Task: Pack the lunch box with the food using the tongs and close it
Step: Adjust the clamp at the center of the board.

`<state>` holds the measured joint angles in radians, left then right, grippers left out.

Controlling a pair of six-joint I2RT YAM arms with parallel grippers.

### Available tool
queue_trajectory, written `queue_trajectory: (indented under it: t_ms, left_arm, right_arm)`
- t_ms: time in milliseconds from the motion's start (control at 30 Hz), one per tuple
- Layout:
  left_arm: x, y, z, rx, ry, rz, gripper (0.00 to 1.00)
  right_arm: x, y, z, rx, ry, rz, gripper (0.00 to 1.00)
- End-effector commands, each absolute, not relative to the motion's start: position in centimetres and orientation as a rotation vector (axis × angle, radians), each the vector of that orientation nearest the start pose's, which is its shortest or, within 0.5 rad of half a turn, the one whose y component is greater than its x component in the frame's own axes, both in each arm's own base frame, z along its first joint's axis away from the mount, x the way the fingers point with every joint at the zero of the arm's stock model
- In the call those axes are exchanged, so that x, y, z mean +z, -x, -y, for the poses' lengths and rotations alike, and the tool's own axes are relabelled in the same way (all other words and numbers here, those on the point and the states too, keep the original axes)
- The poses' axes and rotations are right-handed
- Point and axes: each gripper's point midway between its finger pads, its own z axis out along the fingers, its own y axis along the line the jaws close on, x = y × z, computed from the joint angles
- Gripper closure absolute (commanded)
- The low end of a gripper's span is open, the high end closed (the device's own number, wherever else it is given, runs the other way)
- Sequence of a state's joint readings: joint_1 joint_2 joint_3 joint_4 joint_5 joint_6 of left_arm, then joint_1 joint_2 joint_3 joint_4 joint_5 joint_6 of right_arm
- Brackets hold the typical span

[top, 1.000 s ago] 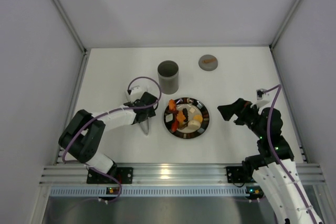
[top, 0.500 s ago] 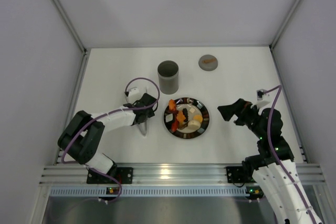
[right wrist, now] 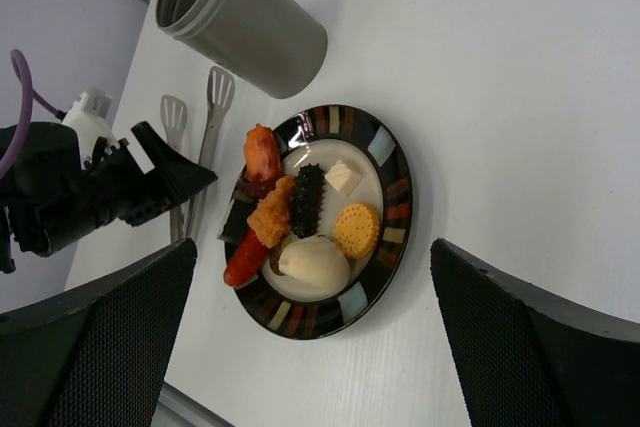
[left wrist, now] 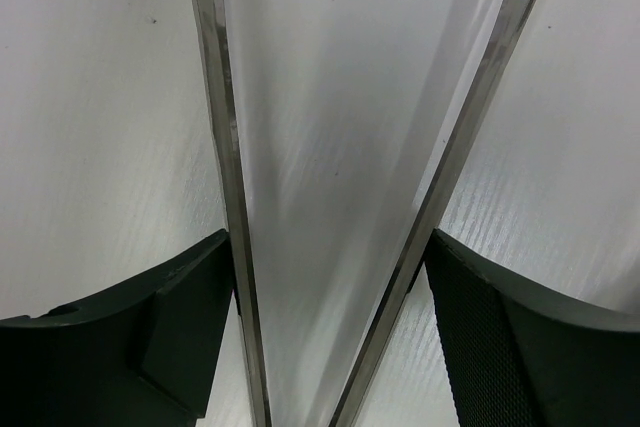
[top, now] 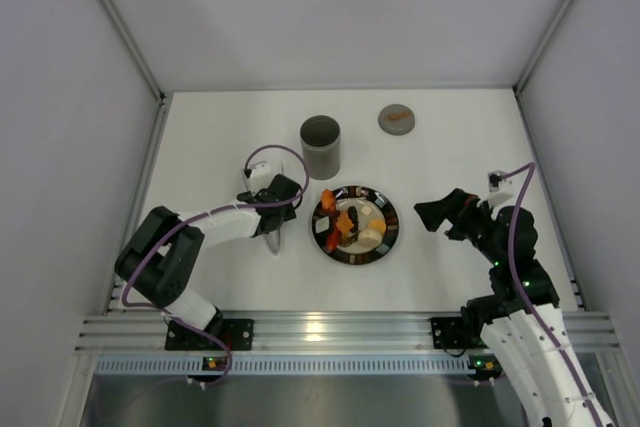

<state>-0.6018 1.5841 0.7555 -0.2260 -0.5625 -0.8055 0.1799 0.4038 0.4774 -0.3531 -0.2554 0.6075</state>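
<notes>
The tongs (top: 276,239) lie on the white table left of the plate, their two silver arms (left wrist: 225,147) spreading in a V. My left gripper (top: 278,215) straddles them from above, and its black pads (left wrist: 190,297) press against the outer side of each arm. The food (top: 350,222), orange, red, black and cream pieces (right wrist: 300,207), lies on the dark plate (top: 390,222). The grey lunch box (top: 320,145) stands upright and uncovered behind the plate. My right gripper (top: 428,213) hovers right of the plate, open and empty (right wrist: 312,247).
A flat grey lid (top: 397,118) with an orange mark lies at the back right of the lunch box. White walls enclose the table on three sides. An aluminium rail (top: 330,327) runs along the near edge.
My left gripper's jaws have narrowed slightly onto the tongs, and the left wrist shifted a little. The right arm, plate and lunch box have not moved.
</notes>
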Motion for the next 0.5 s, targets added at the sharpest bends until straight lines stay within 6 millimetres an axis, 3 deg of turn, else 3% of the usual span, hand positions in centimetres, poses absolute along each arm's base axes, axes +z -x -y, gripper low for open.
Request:
queue_trajectory:
  t_ms: [0, 233, 467]
  left_arm:
    - [-1.5, -27.4, 12.8, 0.128, 0.326, -2.544, 0.20]
    - [-0.3, -28.1, 12.8, 0.132, 0.309, -2.526, 0.12]
    - [0.0, -28.4, 13.1, 0.107, 0.284, -2.535, 0.11]
  right_arm:
    - [19.9, -22.2, -10.5, 0.768, -0.243, -1.890, 0.00]
    - [20.2, -22.3, -10.5, 0.767, -0.241, -1.890, 0.00]
    - [20.2, -22.3, -10.6, 0.769, -0.236, -1.892, 0.00]
